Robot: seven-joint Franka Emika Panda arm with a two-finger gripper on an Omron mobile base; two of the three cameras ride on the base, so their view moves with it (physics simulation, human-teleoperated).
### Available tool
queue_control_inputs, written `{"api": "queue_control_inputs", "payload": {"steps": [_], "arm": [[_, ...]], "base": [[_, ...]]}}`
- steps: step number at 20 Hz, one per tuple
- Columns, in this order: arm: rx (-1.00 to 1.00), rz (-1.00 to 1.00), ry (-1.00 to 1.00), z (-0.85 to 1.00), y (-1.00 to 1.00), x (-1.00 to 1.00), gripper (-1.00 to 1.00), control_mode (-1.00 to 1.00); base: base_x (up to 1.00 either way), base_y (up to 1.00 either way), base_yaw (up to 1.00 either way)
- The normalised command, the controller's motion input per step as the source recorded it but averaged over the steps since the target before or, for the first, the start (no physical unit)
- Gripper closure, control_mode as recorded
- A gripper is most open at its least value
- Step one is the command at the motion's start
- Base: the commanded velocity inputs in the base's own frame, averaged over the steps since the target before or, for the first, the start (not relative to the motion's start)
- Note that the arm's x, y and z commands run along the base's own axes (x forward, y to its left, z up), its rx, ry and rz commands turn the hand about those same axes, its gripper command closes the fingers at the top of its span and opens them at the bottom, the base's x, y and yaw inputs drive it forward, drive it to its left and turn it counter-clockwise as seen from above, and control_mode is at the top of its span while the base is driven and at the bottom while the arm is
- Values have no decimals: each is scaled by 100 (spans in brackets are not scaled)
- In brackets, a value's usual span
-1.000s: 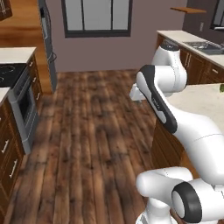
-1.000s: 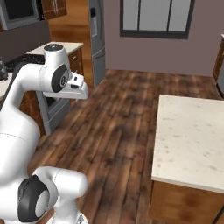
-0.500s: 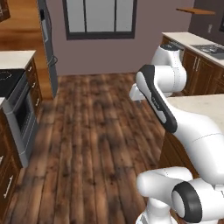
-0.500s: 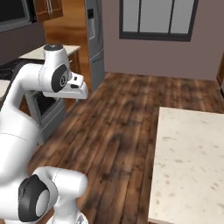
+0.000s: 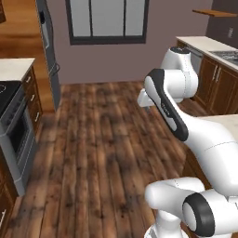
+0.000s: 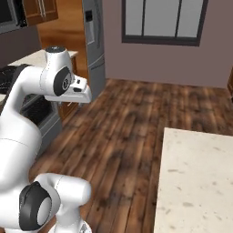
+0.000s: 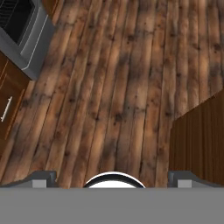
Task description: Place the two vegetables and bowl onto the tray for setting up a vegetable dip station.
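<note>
One big brown wooden plank floor [image 5: 97, 153] under everything. Dark-framed window [image 5: 106, 21] in mauve wall far ahead. Tall grey steel fridge [image 6: 93, 38] beside window wall. Pale speckled stone counter [image 6: 195, 182] on right. Silver oven with dark door [image 5: 14, 135] on left. White robot arm folded high over floor. Small dark two-finger gripper [image 7: 113, 177] points down at bare planks, fingers [image 7: 43, 177] spread wide apart, holding nothing. Vegetables, bowl, tray: cannot tell where.
</note>
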Motion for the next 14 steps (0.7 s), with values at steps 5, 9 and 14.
{"api": "queue_control_inputs", "payload": {"steps": [5,9,14], "arm": [[0,0,0,0,0,0,-100,100],[0,0,0,0,0,0,-100,100],[0,0,0,0,0,0,-100,100]], "base": [[72,0,0],[72,1,0],[70,3,0]]}}
